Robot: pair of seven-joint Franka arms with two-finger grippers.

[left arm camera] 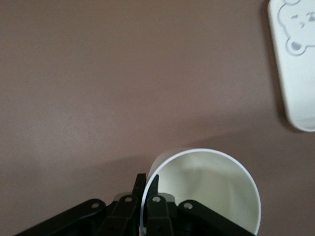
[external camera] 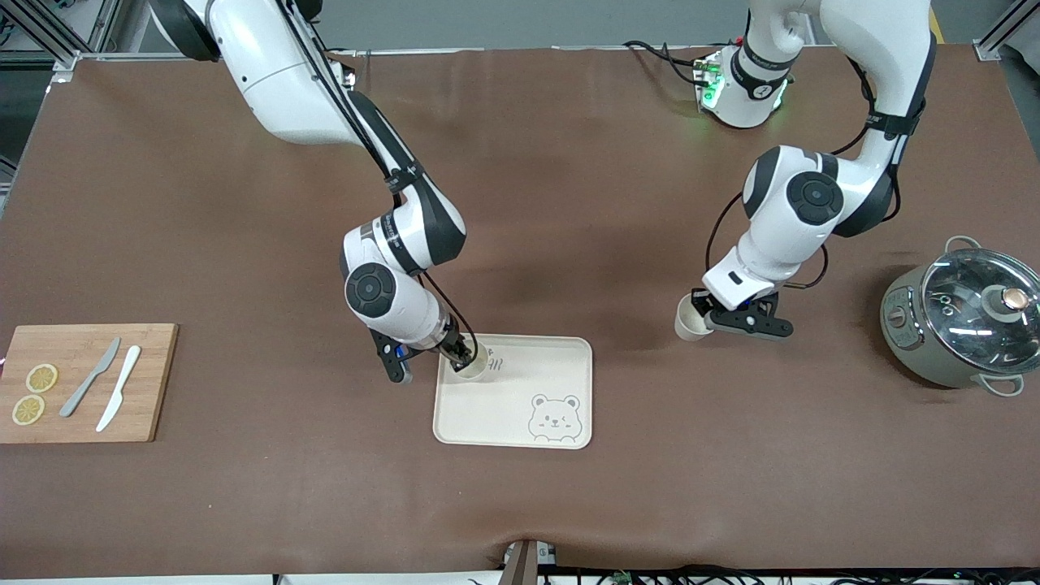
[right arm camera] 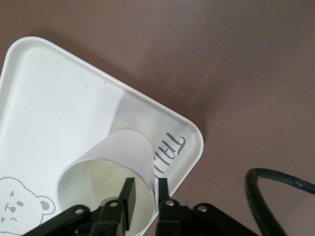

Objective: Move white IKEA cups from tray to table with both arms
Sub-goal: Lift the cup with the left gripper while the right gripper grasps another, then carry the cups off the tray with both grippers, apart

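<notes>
The right hand (external camera: 465, 354) is closing on the rim of a cream-white tapered plastic cup (external camera: 471, 367) standing on the cream rectangular bear tray (external camera: 561, 366) directly beneath it. The left hand (external camera: 708, 319) clamps the wall of a second white cup (external camera: 691, 318), holding it over the brown worktop (external camera: 244, 244).

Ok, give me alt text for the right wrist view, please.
The right pincer straddles the rim of a small cream-white handleless cup standing on the cream rectangular bear-print tray, near a corner. Brown table surrounds it.
</notes>
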